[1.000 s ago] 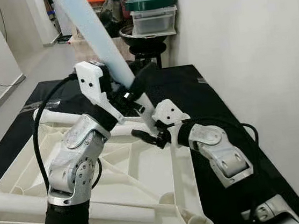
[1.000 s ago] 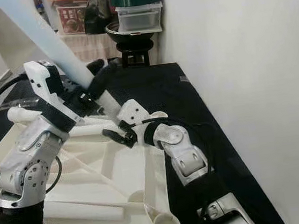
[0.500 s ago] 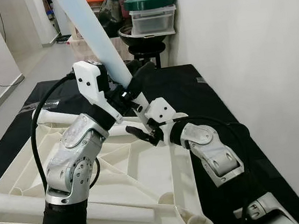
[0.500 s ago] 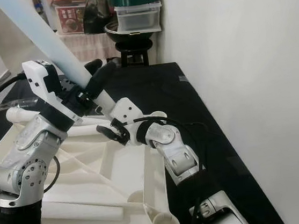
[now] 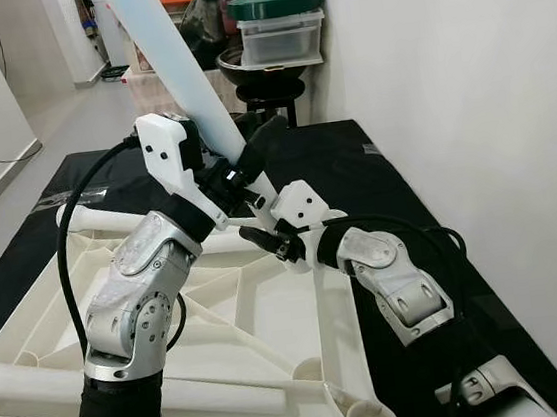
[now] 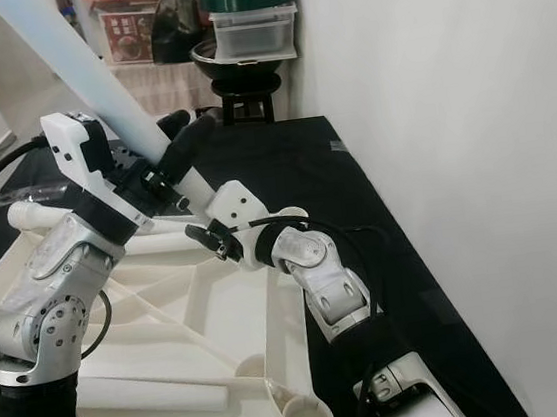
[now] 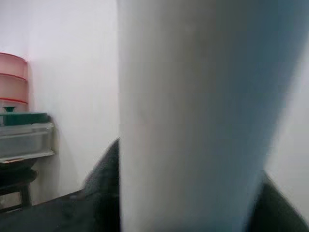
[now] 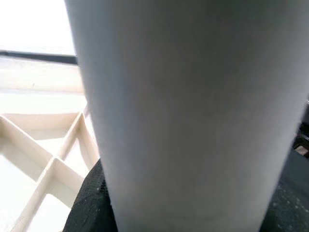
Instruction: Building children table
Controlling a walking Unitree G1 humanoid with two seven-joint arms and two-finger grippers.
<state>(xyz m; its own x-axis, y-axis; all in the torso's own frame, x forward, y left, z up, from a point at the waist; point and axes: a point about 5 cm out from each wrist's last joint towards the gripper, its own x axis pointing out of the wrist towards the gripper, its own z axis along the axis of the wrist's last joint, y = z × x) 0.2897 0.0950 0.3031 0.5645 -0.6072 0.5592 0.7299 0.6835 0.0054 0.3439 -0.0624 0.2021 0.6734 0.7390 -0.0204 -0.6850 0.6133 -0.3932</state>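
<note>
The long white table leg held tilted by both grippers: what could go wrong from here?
1. The long white table leg leans steeply toward the robot's left; pushed in at that angle, it may jam or miss its corner in the upturned white plastic tabletop.
2. The left gripper and right gripper both grip near its lower end, so the long free upper part could lever it loose.
3. That upper end could swing toward the stacked containers with the green lid.

Leg: you see a broad white tube (image 8: 193, 111) right up against the lens.
Tabletop: ribbed cream underside (image 8: 38, 164) lies behind it.
Fingers: a dark textured fingertip (image 8: 89, 203) presses the tube's lower edge.
</note>
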